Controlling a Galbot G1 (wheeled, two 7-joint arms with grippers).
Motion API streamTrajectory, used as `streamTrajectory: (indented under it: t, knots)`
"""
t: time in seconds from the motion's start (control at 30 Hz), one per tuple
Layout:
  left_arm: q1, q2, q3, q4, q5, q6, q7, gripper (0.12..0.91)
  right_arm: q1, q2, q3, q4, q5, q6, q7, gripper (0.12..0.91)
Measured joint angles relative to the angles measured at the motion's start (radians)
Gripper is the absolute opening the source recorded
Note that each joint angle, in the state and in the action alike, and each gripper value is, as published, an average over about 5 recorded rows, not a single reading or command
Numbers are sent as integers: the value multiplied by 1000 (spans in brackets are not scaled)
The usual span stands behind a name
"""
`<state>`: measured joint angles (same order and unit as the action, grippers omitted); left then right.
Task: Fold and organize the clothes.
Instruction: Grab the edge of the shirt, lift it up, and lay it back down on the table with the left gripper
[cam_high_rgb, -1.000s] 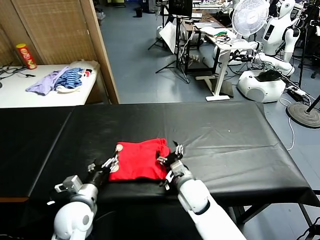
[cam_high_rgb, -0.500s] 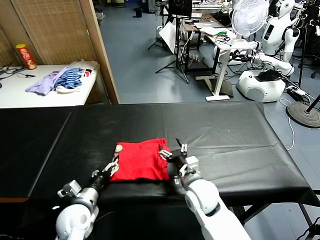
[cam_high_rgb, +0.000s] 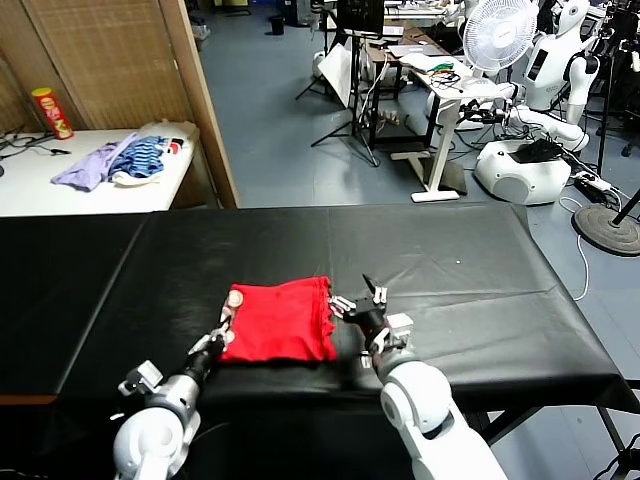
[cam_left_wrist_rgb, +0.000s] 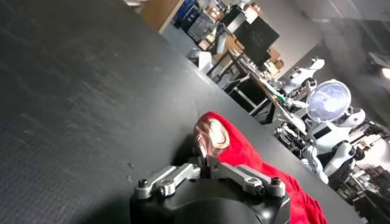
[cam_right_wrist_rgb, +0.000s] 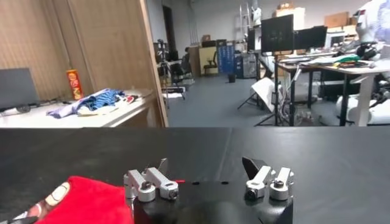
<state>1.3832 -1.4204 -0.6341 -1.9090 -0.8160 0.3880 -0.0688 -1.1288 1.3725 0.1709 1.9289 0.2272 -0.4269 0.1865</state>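
The clothes are one red T-shirt (cam_high_rgb: 280, 322), folded into a small rectangle on the black table (cam_high_rgb: 450, 270), with a brown-and-white print (cam_high_rgb: 236, 297) showing at its far left corner. My left gripper (cam_high_rgb: 221, 333) is at the shirt's left edge, shut on the cloth. The left wrist view shows its fingers (cam_left_wrist_rgb: 206, 159) pinched together on the red shirt (cam_left_wrist_rgb: 250, 159) just below the print (cam_left_wrist_rgb: 211, 134). My right gripper (cam_high_rgb: 362, 299) stands open a little to the right of the shirt, holding nothing. In the right wrist view the right gripper (cam_right_wrist_rgb: 207, 165) is spread wide, with the T-shirt (cam_right_wrist_rgb: 85, 201) off to one side.
A white side table (cam_high_rgb: 60, 195) at the back left holds a pile of lilac and blue-striped garments (cam_high_rgb: 120, 160) and a red can (cam_high_rgb: 52, 112). A wooden partition (cam_high_rgb: 200, 90) stands behind the black table. The table's front edge lies just below the shirt.
My left gripper has shut on the shirt's left edge. My right gripper has drawn away to the right of the shirt, staying open.
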Motion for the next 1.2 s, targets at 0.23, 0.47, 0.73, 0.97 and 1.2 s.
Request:
streamTrajectory:
  t: [0.23,0.47,0.73,0.97,1.2]
  knots:
    - [-1,33,-23,-42,371,6,-6,149,-58,8,29,38,-156,-62,22,798]
    - [23,148,-88,-62,710,-2,30,149,-100,2,55,70,-188,-67,18,798]
    - [41,330,-207,-105,950,-11,46,149,-105,2,60,72,-194,-66,18,798]
    - [52,340,-193,-183,938,28,45,149,-123,2,63,76,-197,-63,15,798]
    - [34,230,-15,-197,701,29,14,149,-138,-2,79,85,-191,-55,5,798]
